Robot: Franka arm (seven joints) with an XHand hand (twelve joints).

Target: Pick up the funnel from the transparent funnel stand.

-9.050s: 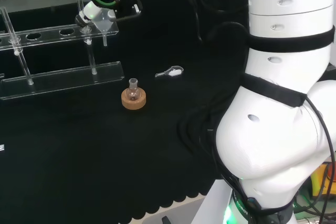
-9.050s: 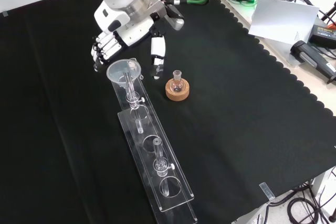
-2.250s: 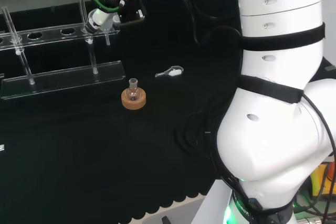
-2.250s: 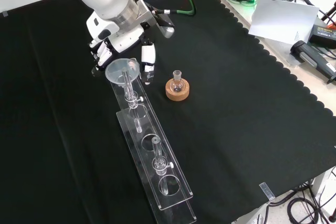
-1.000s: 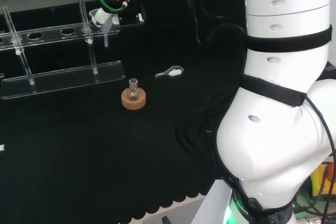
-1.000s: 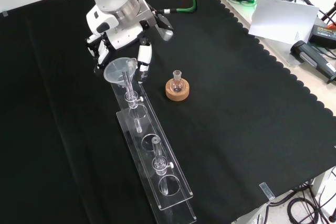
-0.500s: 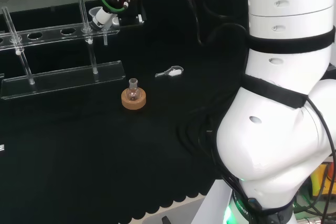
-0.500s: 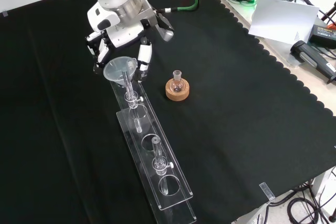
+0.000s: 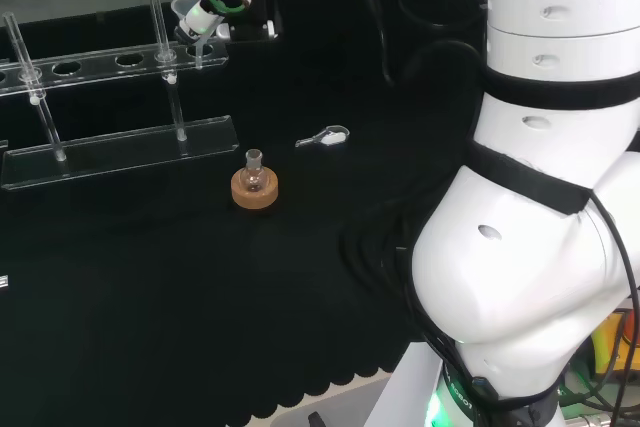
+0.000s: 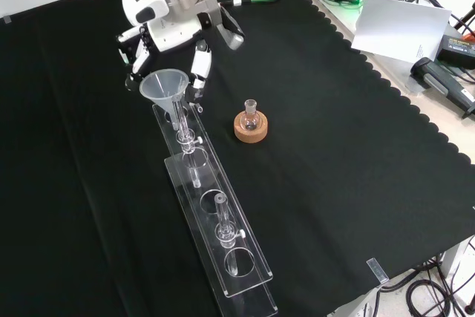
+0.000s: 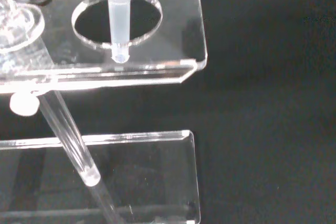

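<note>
The hand (image 10: pixel 165 29) has the funnel (image 10: pixel 166 88) pinched at the cone, with fingers (image 10: pixel 198 69) curled in on either side of its wide mouth. In the front view the funnel sits above the far end of the clear stand (image 10: pixel 215 217), its stem pointing down toward the top rail. The wrist view shows the stem's tip (image 11: pixel 120 57) just at the edge of the end hole, about level with the rail. To the right of the stand in the front view, a small flask (image 10: pixel 251 114) rests on a cork ring (image 10: pixel 251 130) on the black tabletop (image 10: pixel 349 154).
</note>
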